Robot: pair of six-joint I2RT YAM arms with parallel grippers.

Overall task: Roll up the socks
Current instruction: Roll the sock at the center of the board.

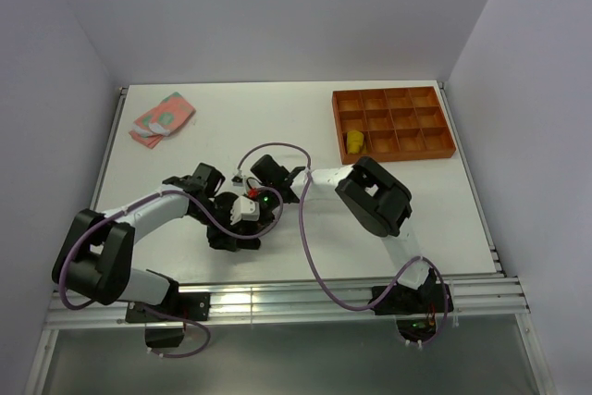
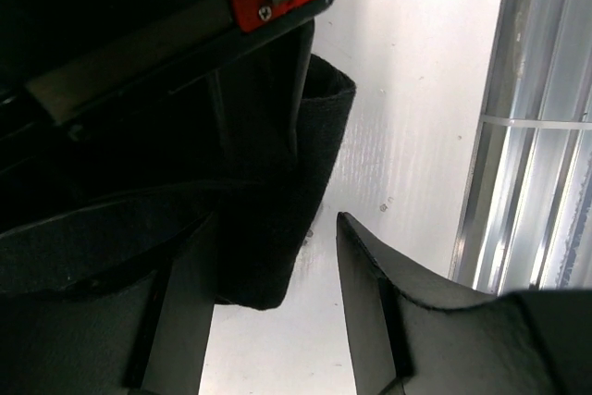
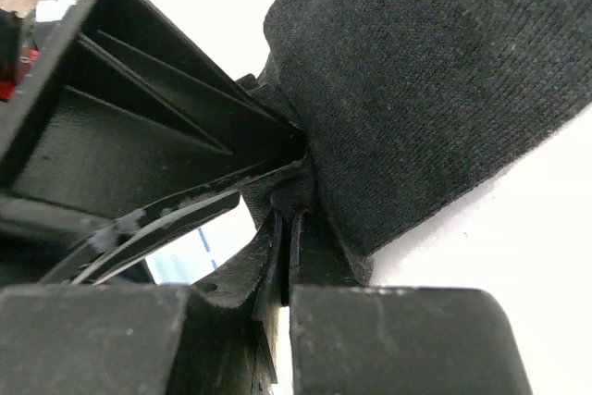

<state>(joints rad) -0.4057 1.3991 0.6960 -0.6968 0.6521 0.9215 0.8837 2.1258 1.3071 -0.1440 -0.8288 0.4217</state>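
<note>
Free gap — tray (image 1: 413, 141) to pink sock (image 1: 163, 117)

The right wrist view cuts the black sock (image 3: 435, 71) off at its top and right edges. From above, it lies almost wholly hidden under the left gripper (image 1: 228, 222) and right gripper (image 1: 249, 211), so its shape cannot be told. The yellow sock (image 1: 353, 141) in the orange tray (image 1: 396, 156) is too small to show detail.

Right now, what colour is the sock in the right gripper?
Black; the sock shows best in the right wrist view.
</note>
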